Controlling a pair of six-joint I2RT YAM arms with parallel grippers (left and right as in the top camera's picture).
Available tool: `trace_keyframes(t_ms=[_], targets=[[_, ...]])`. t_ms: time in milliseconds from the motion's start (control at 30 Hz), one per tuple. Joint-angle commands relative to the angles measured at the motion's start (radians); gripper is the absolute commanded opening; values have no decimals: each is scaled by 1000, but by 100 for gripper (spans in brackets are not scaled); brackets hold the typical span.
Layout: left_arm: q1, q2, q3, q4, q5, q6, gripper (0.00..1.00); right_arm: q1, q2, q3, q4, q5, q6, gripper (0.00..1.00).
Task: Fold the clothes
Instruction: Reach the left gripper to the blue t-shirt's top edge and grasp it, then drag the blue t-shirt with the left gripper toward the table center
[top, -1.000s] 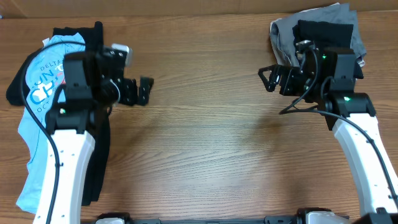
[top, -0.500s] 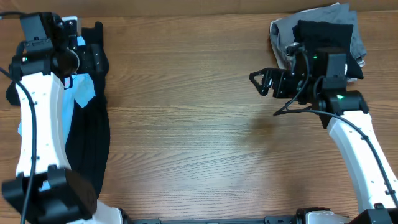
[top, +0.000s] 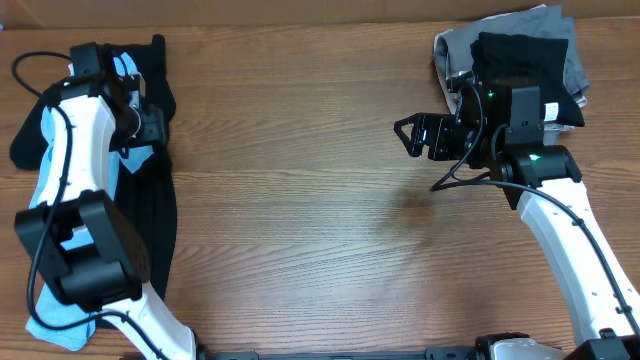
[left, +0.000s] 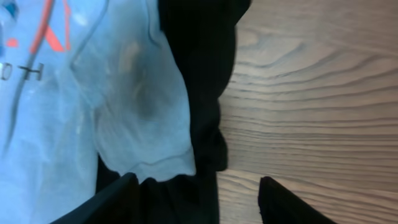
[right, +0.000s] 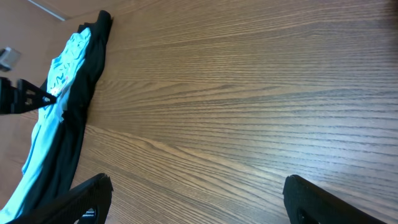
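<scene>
A light blue printed t-shirt (top: 137, 157) lies crumpled on a black garment (top: 150, 230) along the table's left edge. My left gripper (top: 148, 127) is open and hovers just above them. In the left wrist view its fingers (left: 199, 205) straddle the black garment's (left: 199, 68) right edge, beside the blue shirt (left: 124, 99). My right gripper (top: 410, 135) is open and empty above bare wood right of centre; its fingers (right: 208, 199) frame only the tabletop. The blue shirt (right: 62, 81) shows far off in that view.
A stack of grey and black clothes (top: 520, 50) sits at the back right corner, behind my right arm. The wooden tabletop (top: 300, 200) spreads between the two arms. My left arm runs up the left side over the shirt.
My left arm swung from near the table's centre-left out to the far left, over the clothes pile. My right gripper drifted a little left. Both stayed open.
</scene>
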Motion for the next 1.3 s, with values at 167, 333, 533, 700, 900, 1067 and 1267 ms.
trace_keyframes(t_ms=[167, 333, 533, 700, 900, 1067, 1267], targets=[[32, 85, 16, 4, -40, -10, 56, 3, -3, 26, 1, 10, 0, 91], [35, 127, 16, 5, -42, -10, 53, 3, -3, 26, 0, 10, 0, 91], [47, 149, 16, 16, -40, -11, 43, 2, -3, 26, 2, 10, 0, 91], [47, 148, 19, 17, -17, -14, 38, 2, -3, 26, 2, 26, 0, 91], [46, 146, 81, -28, 19, -14, 35, 2, -3, 26, 2, 26, 0, 91], [47, 146, 140, -82, 19, -26, 31, 2, -3, 26, 1, 26, 0, 90], [47, 146, 144, -85, 19, -26, 5, 2, -3, 26, 0, 25, 0, 90]])
